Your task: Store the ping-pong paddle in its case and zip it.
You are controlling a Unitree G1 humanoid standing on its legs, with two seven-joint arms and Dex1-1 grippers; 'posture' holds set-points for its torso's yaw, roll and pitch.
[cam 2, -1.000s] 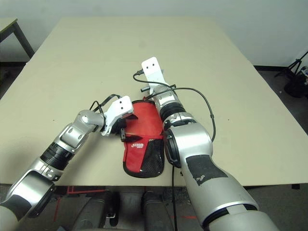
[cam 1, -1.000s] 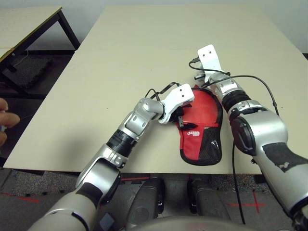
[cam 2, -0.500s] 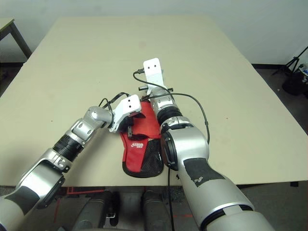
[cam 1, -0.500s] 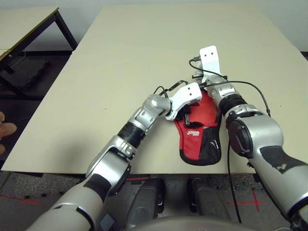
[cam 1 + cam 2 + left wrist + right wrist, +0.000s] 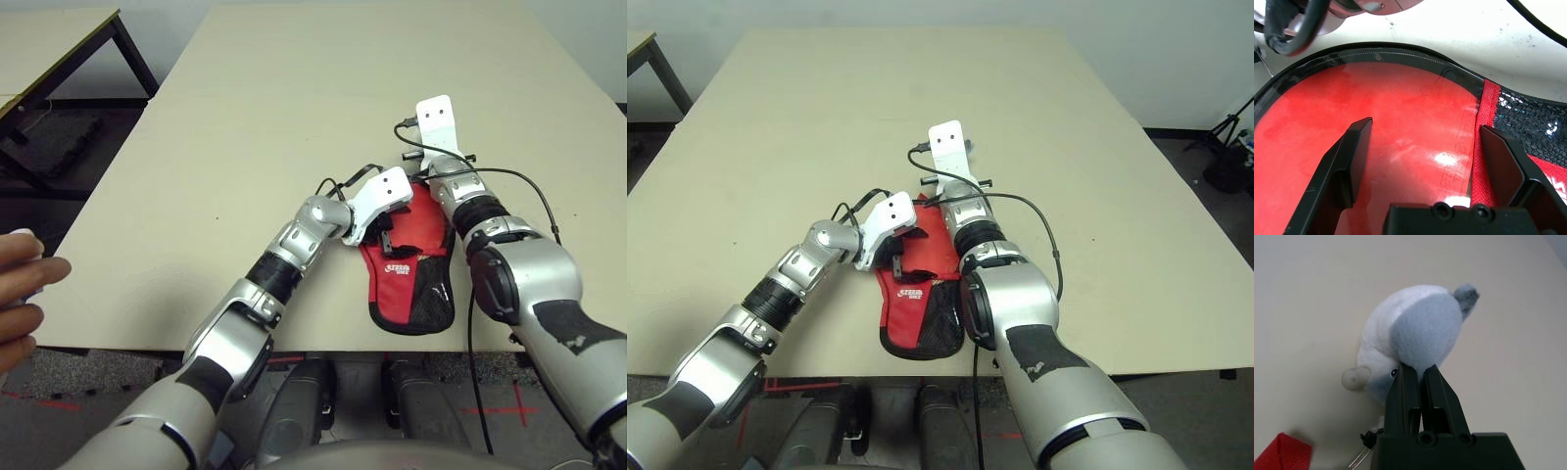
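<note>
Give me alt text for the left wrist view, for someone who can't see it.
The left gripper, its two black fingers spread wide, hovers just above the red case. The case's black zipper edging curves along its rim, a black mesh pocket sits beside one finger, and the pale table lies beyond.

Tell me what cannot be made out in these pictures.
- Eye views: the round end of the case is covered by the left gripper and right forearm; its zipper is hidden.
- Left wrist view: too close to tell whether the glossy red surface is paddle or case.
- Right wrist view: whether the shut right gripper pinches the grey-and-white plush toy.
- Left eye view: a person's hand, cut by the edge.
</note>
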